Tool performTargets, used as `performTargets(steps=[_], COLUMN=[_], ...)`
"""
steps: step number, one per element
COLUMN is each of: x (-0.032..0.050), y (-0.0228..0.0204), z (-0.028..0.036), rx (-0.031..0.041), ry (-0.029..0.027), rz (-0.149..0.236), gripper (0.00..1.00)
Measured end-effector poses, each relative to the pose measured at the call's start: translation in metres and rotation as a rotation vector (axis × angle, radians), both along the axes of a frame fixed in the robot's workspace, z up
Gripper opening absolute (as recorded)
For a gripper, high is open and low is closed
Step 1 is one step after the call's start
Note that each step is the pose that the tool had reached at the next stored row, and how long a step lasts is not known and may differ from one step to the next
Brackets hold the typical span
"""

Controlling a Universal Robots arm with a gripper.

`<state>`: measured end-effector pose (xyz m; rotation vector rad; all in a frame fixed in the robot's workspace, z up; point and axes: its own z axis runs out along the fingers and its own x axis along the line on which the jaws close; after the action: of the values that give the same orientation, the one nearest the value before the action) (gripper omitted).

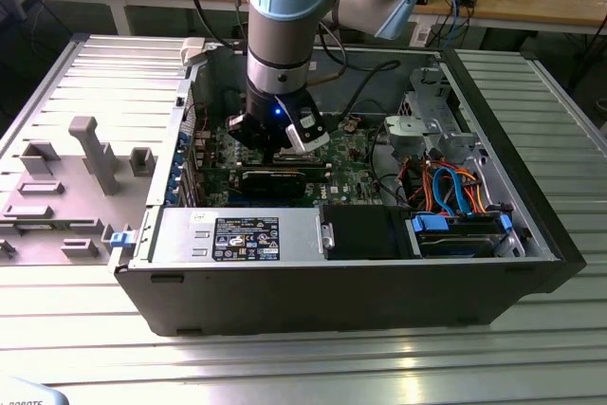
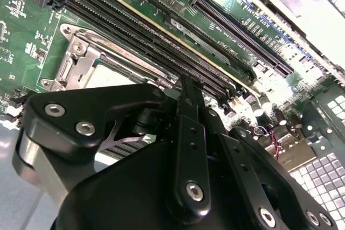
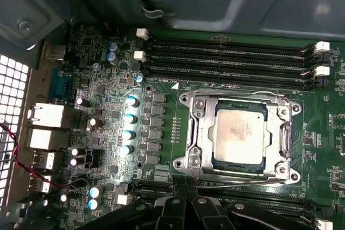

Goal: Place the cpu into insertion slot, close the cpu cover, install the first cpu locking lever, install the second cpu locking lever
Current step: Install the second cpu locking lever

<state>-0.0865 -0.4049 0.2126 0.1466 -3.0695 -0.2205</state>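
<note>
In the first wrist view the cpu (image 3: pixel 240 133) lies in the insertion slot (image 3: pixel 190 133), its dull silver top showing through the window of the cpu cover (image 3: pixel 276 133). The cover lies flat over the chip. My gripper (image 3: pixel 186 187) hovers just beside the socket's edge, over a bank of memory slots, shut with nothing between its fingers. In the second wrist view the gripper (image 2: pixel 186 82) points down next to the socket's silver surround (image 2: pixel 81 57), and its black body hides most of the chip. In the exterior view the gripper (image 1: pixel 285 149) hangs low over the green motherboard (image 1: pixel 351 154).
Long memory slots (image 3: pixel 226 60) run along the socket's far side. A long black expansion card (image 1: pixel 275 180) stands in front of the gripper. The open case (image 1: pixel 332 291) holds a power supply (image 1: pixel 237 234) and a drive bay with blue cables (image 1: pixel 455 192). A grey fixture plate (image 1: pixel 66 177) lies at the exterior view's left.
</note>
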Motion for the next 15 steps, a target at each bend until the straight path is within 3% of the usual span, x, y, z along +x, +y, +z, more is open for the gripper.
performTargets(steps=[1, 8, 12, 15], x=[-0.0003, -0.0023, -0.0026, -0.0027], y=[-0.0003, -0.0006, -0.0007, -0.0007], z=[-0.0009, -0.0047, -0.0073, -0.0081], rx=[0.005, 0.0185, 0.0338, 0.0498], ry=[0.0, 0.0002, 0.0003, 0.0003], rz=[-0.002, -0.003, -0.003, -0.003], gripper=[0.11, 0.11, 0.11, 0.11])
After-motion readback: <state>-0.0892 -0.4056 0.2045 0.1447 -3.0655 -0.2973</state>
